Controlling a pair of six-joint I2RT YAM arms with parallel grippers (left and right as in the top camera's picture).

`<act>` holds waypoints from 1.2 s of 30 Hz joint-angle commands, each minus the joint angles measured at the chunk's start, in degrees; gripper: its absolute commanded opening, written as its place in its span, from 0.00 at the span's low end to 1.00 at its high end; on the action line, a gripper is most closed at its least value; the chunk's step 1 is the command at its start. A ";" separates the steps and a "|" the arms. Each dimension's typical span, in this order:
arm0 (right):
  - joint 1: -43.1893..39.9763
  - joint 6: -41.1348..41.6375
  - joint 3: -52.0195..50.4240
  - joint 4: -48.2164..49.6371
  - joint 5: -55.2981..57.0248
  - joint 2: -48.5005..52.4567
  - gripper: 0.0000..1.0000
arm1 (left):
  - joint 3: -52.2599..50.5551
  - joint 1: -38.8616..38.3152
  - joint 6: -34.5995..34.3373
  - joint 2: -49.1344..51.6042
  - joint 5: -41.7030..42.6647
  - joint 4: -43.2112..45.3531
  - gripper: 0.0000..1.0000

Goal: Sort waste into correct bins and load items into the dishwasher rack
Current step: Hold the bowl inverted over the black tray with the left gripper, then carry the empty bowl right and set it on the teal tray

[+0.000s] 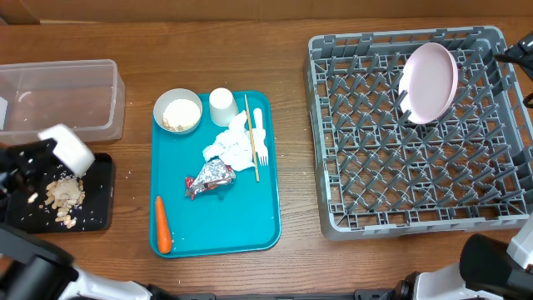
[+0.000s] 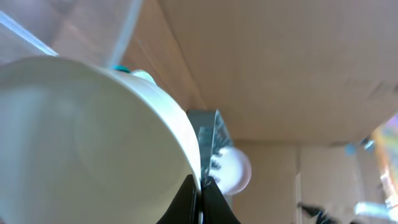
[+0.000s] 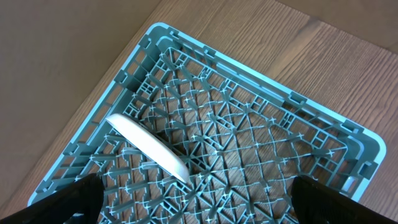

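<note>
Smooth white bowl (image 2: 81, 143) fills the left wrist view, and the left gripper (image 2: 200, 199) has its jaws pinched shut on the thin rim. Only the overhead view shows the bowl tipped above the shallow black tray (image 1: 102, 200), where lumpy pale nuts (image 1: 65, 193) lie. The bowl looks empty, though that close view is blurry. The right gripper (image 3: 199, 202) holds its jaws wide apart over the grey lattice rack (image 3: 261, 124), where the round pink plate (image 3: 149, 146) stands on edge. A crinkly foil wrapper (image 1: 208, 177), a napkin (image 1: 229, 146) and a carrot (image 1: 163, 225) lie on the flat teal tray (image 1: 250, 225).
</note>
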 commanded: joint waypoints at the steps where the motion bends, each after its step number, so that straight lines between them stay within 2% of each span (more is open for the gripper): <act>1: -0.02 0.46 -0.13 0.09 0.09 0.17 1.00 | 2.19 -5.07 -6.56 -6.80 -6.10 1.66 0.04; 6: -0.02 0.46 -0.13 0.09 0.09 0.17 1.00 | 2.58 -16.92 -15.08 -14.86 -18.45 6.73 0.04; 8: -0.02 0.46 -0.13 0.09 0.09 0.17 1.00 | 2.58 -22.62 -19.37 -17.46 -26.91 8.48 0.04; 12: -0.02 0.46 -0.13 0.09 0.09 0.17 1.00 | 2.58 -34.62 -29.73 -19.71 -49.48 10.12 0.04; 14: -0.02 0.46 -0.13 0.09 0.09 0.17 1.00 | 2.38 -40.68 -32.00 -19.50 -55.47 10.34 0.04; 18: -0.02 0.46 -0.13 0.09 0.09 0.17 1.00 | 2.36 -49.92 -35.98 -17.97 -62.16 10.56 0.04; 20: -0.02 0.46 -0.13 0.09 0.09 0.17 1.00 | 2.36 -53.09 -39.10 -16.74 -66.14 10.80 0.04; 23: -0.02 0.46 -0.13 0.09 0.09 0.17 1.00 | 2.36 -56.24 -40.26 -14.49 -69.33 10.84 0.04; 36: -0.02 0.46 -0.13 0.09 0.09 0.17 1.00 | 2.36 -62.25 -41.42 -2.51 -69.29 13.57 0.04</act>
